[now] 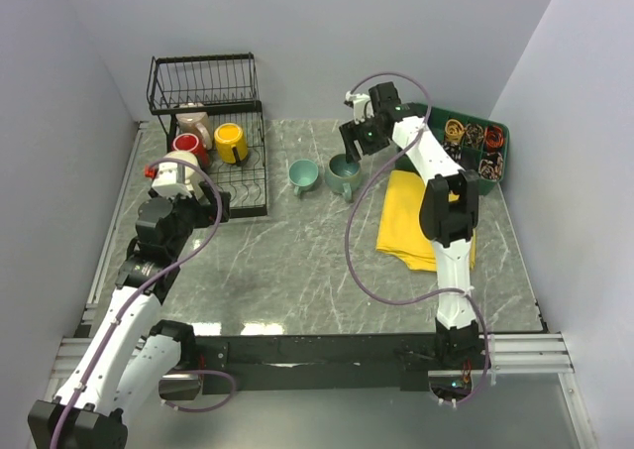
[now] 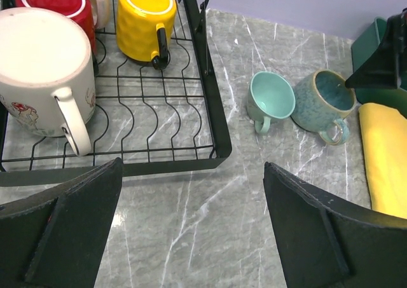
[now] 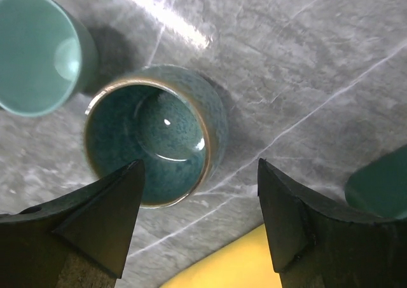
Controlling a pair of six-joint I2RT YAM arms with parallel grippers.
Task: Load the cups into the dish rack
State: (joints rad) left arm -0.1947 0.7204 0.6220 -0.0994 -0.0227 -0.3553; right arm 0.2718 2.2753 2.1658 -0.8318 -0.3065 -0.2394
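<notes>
The black wire dish rack (image 1: 204,64) stands at the back left. A beige mug (image 1: 194,125), a red mug (image 1: 190,148), a yellow mug (image 1: 231,143) and a cream mug (image 1: 173,176) sit on its base. In the left wrist view the cream mug (image 2: 44,72), red mug (image 2: 54,2) and yellow mug (image 2: 145,18) are upside down on the rack (image 2: 159,167). A light teal mug (image 1: 303,176) and a speckled teal mug (image 1: 344,175) stand on the table. My left gripper (image 2: 191,231) is open and empty just in front of the rack. My right gripper (image 3: 197,218) is open above the speckled mug (image 3: 152,135).
A yellow cloth (image 1: 421,226) lies right of the teal mugs. A green compartment tray (image 1: 498,132) with small bands stands at the back right. Grey walls close in the left, back and right sides.
</notes>
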